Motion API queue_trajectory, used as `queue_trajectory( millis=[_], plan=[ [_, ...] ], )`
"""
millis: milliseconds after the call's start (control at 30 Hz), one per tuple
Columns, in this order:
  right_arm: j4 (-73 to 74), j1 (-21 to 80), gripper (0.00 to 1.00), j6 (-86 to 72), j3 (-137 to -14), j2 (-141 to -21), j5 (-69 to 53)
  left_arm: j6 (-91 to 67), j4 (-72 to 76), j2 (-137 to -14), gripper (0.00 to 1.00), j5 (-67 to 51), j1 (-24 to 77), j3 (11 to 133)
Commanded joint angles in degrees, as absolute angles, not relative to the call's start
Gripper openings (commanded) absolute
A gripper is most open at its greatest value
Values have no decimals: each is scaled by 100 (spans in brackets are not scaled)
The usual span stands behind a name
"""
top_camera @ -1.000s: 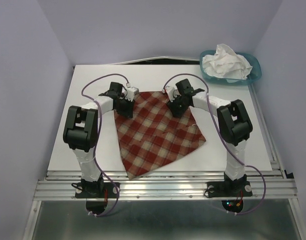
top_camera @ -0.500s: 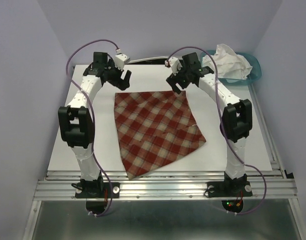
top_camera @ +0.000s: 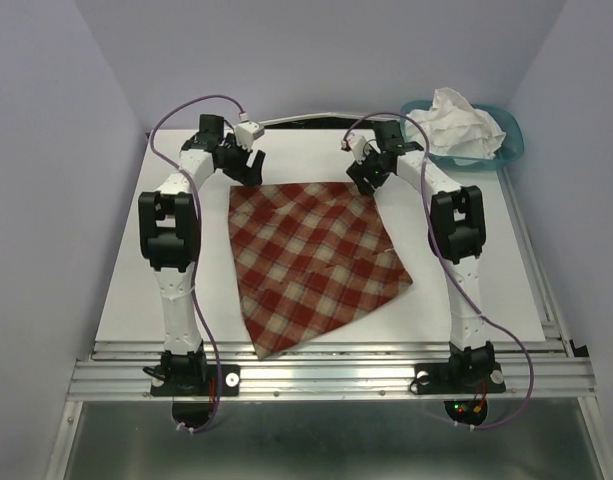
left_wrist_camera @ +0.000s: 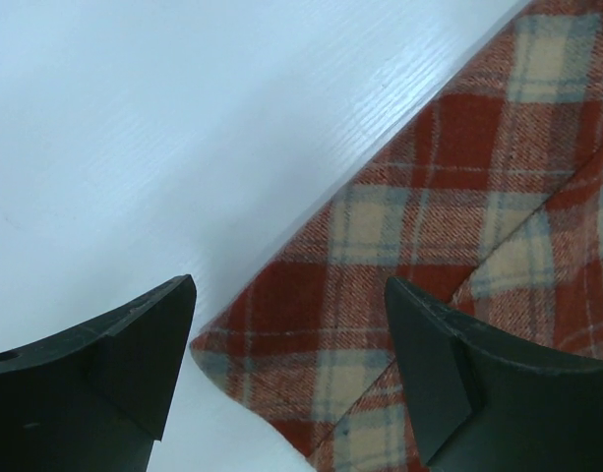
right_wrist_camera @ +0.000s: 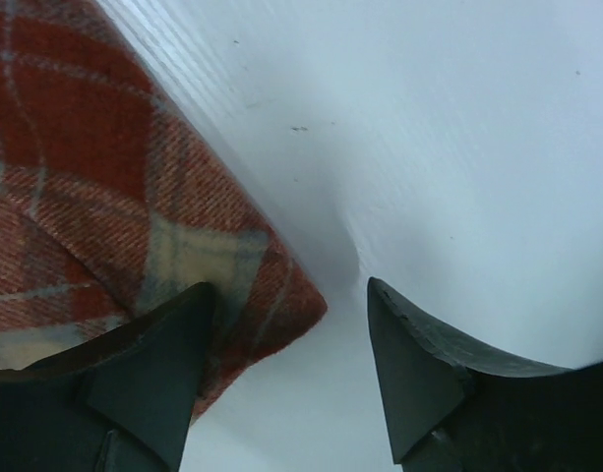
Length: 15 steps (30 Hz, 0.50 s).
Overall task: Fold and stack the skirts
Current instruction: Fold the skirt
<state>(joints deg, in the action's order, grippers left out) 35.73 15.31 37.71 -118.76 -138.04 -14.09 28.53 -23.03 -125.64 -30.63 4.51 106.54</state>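
The red-and-cream plaid skirt (top_camera: 316,260) lies flat on the white table, folded over on itself. My left gripper (top_camera: 248,165) hovers open above the skirt's far left corner; in the left wrist view that corner of the plaid skirt (left_wrist_camera: 458,197) lies below and between the spread fingers of the left gripper (left_wrist_camera: 289,285). My right gripper (top_camera: 364,175) hovers open above the far right corner; in the right wrist view the plaid skirt (right_wrist_camera: 85,177) ends between the fingers, nearer the right finger of the right gripper (right_wrist_camera: 289,287). The white skirt (top_camera: 454,125) sits crumpled in the basket.
The teal plastic basket (top_camera: 511,150) stands at the table's far right corner, just beyond my right arm. Purple-grey walls close in the back and both sides. Metal rails run along the near edge.
Both grippers have let go of the plaid skirt's far corners, opened and lifted. The arms stretched toward the back of the table, and the skirt's far edge now lies flat.
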Motion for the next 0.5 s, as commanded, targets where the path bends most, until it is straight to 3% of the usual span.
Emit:
queue_trajectory(
  millis=[0,233,367,467],
  plan=[
    [3630,1485,67,4113,-12050,-13921,-1757,2874,-2250,-12656,89,-3121,396,10986],
    [3770,1433,54,4333,-11892,-14124,-2039,3128,-2732,-13201,85,-3190,255,11478],
    [3955,1433,41,4412,-11822,-14107,-2162,3322,-2910,-13280,81,-3147,185,11391],
    [3973,1433,38,4403,-11742,-14098,-2188,3340,-2891,-13412,75,-3076,185,11390]
  ],
)
